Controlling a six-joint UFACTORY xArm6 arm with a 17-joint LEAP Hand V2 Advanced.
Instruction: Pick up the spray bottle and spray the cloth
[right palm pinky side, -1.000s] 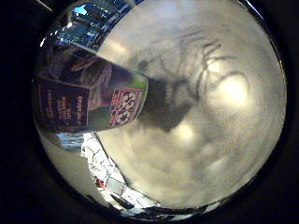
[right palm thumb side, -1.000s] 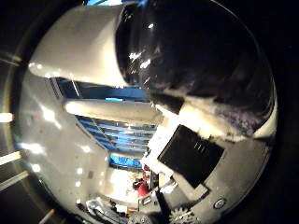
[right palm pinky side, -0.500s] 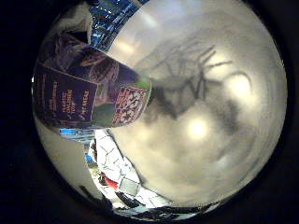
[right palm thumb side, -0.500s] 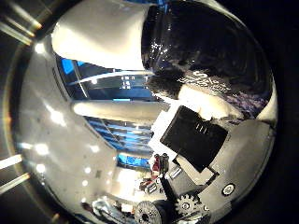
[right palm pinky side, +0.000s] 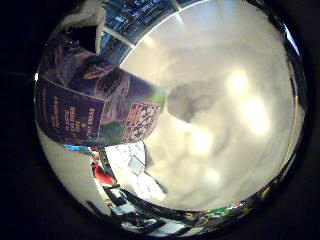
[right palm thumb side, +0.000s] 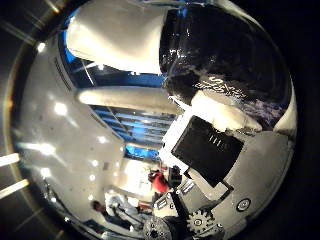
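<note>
The spray bottle (right palm pinky side: 95, 100), with a purple and green printed label, fills one side of the right little finger side palm view, close to the palm. The right thumb side palm view shows its dark glossy upper part (right palm thumb side: 215, 50) pressed against my right hand (right palm thumb side: 215, 150). A white finger (right palm thumb side: 110, 35) curls round the bottle there, and black and geared hand parts lie beside it. My hand is shut on the bottle and holds it above the pale table (right palm pinky side: 230, 120).
The pale table top fills most of the right little finger side palm view, with a faint shadow (right palm pinky side: 190, 100) on it. Beyond the table's edge is room clutter (right palm pinky side: 130, 165). The right thumb side palm view shows the ceiling lights and windows (right palm thumb side: 130, 125).
The bottle stays fixed against the palm while the background shifts, so the hand has moved with it. The hand's sharp shadow on the table has shrunk and faded.
</note>
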